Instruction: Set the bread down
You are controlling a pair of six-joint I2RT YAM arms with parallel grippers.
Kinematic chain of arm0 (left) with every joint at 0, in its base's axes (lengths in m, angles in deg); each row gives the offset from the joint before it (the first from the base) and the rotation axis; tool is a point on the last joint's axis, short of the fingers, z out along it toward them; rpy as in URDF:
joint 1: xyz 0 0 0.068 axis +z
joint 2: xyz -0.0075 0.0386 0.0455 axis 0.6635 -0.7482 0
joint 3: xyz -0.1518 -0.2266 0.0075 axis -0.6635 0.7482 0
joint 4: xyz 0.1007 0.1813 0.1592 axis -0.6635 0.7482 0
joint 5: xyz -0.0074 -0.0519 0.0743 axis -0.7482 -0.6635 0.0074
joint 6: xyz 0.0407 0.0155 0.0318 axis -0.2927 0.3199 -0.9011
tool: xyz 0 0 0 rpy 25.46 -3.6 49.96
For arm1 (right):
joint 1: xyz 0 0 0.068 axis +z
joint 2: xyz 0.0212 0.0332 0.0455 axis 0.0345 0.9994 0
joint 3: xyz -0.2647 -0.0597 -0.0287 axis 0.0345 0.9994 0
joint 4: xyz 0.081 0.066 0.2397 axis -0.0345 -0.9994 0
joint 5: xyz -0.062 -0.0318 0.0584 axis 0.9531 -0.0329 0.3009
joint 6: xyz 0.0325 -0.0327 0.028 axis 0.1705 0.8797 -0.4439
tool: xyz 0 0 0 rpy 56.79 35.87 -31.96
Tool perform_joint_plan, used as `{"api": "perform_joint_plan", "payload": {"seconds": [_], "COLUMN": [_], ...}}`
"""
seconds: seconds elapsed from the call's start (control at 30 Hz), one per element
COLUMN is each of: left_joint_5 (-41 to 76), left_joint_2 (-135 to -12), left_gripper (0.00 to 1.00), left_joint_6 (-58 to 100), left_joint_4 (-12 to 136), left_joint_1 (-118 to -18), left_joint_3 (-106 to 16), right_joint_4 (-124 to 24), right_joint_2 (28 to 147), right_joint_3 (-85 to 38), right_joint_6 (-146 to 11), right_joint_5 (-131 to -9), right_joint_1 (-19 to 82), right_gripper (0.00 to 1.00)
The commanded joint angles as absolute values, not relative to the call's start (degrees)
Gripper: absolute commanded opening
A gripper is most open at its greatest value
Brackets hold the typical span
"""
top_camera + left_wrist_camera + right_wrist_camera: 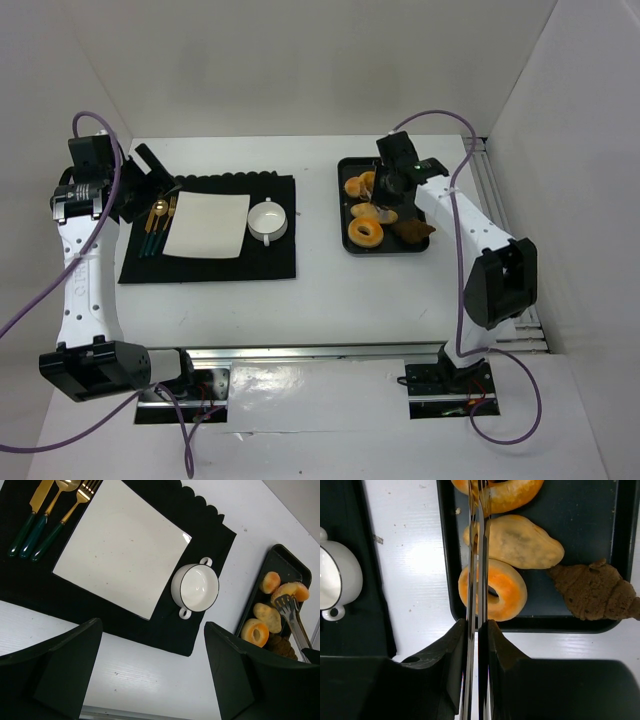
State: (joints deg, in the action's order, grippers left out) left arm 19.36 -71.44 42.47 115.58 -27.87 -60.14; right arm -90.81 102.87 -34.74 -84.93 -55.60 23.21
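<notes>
From above, the white tabletop (320,310) carries a black cloth placemat (270,262) with a scalloped far edge on the left. A shallow black rectangular tray (341,215) sits on the right, well apart from it. On the placemat lie one flat square white plate (207,225) and one round white bowl (268,220) with two small loop handles, just right of the plate. Left of the plate are three pieces of cutlery (158,222) with gold heads and dark green handles. The bread is in the tray: a glossy ring-shaped bread (365,232) and a dark brown croissant (412,230) show plainly at its near end. The right tool (384,200) hangs over the tray's middle, and the left tool (150,172) is above the placemat's far left corner.

In the left wrist view, the left tool's two black fingers (55,670) stand wide apart with nothing between them. Five breads can be counted in the tray: a small round bun (270,581), an orange-crusted piece (300,591), a pale oval roll (267,617), the ring-shaped bread and the croissant. The slotted steel head of a pair of tongs (286,605) lies over the orange-crusted piece.

In the right wrist view, the right tool's fingers (455,645) are squeezed onto the tongs. The tongs' two thin metal arms run almost touching across the ring-shaped bread and the oval roll to the orange-crusted piece. Whether the tips pinch any bread cannot be told. The ridged, rough croissant lies just beside the oval roll's end.
</notes>
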Motion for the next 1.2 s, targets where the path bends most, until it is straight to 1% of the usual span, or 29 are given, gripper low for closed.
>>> {"api": "perform_joint_plan", "payload": {"seconds": [0.0,0.03,0.13,0.2,0.27,0.5,0.63,0.8,0.87,0.97,1.03,1.1,1.13,1.17], "left_joint_5": [18.5,18.5,18.5,18.5,19.0,21.7,24.3,25.3,25.3,24.2,24.2,24.2,24.2,24.2], "left_joint_2": [-70.7,-70.7,-70.7,-70.7,-70.7,-70.0,-68.3,-67.7,-67.2,-67.2,-67.2,-67.2,-67.2,-67.2], "left_gripper": [0.95,0.95,0.95,0.95,0.95,0.95,0.97,0.97,0.97,0.97,0.97,0.97,0.97,0.97], "left_joint_6": [41.7,41.7,41.7,41.7,41.7,43.9,44.5,45.1,45.1,45.1,45.1,45.1,44.6,44.5], "left_joint_4": [113.7,113.7,114.2,114.2,114.2,116.5,116.5,116.5,116.5,116.5,116.5,116.5,116.5,116.5], "left_joint_1": [-27.6,-27.6,-27.6,-27.6,-27.6,-27.6,-27.1,-27.1,-27.1,-27.1,-27.1,-27.1,-27.1,-27.1], "left_joint_3": [-60.9,-60.9,-61.4,-62.0,-62.6,-64.5,-65.1,-65.1,-65.1,-65.1,-64.6,-64.6,-64.6,-64.6], "right_joint_4": [-90.4,-91.1,-92.3,-93.0,-93.8,-91.3,-89.8,-87.2,-85.8,-86.3,-86.3,-87.0,-87.0,-86.5], "right_joint_2": [97.3,96.4,95.8,96.8,98.3,109.5,118.3,126.6,130.6,136.0,138.6,139.2,139.2,138.6], "right_joint_3": [-38.0,-38.0,-40.9,-42.9,-47.5,-60.3,-66.6,-74.0,-75.2,-80.8,-81.4,-82.8,-82.8,-82.1], "right_joint_6": [-84.0,-84.0,-83.5,-83.0,-83.0,-83.0,-83.0,-82.4,-81.8,-81.2,-81.2,-81.2,-81.2,-81.2], "right_joint_5": [-54.0,-54.0,-54.0,-54.0,-54.0,-60.1,-63.4,-65.2,-67.6,-69.2,-69.9,-70.6,-70.6,-70.6], "right_joint_1": [23.4,23.9,24.6,27.2,29.7,45.0,50.7,54.4,55.0,55.0,55.0,55.0,55.0,55.0], "right_gripper": [0.14,0.12,0.12,0.12,0.12,0.12,0.12,0.12,0.12,0.12,0.12,0.20,0.28,0.33]}}
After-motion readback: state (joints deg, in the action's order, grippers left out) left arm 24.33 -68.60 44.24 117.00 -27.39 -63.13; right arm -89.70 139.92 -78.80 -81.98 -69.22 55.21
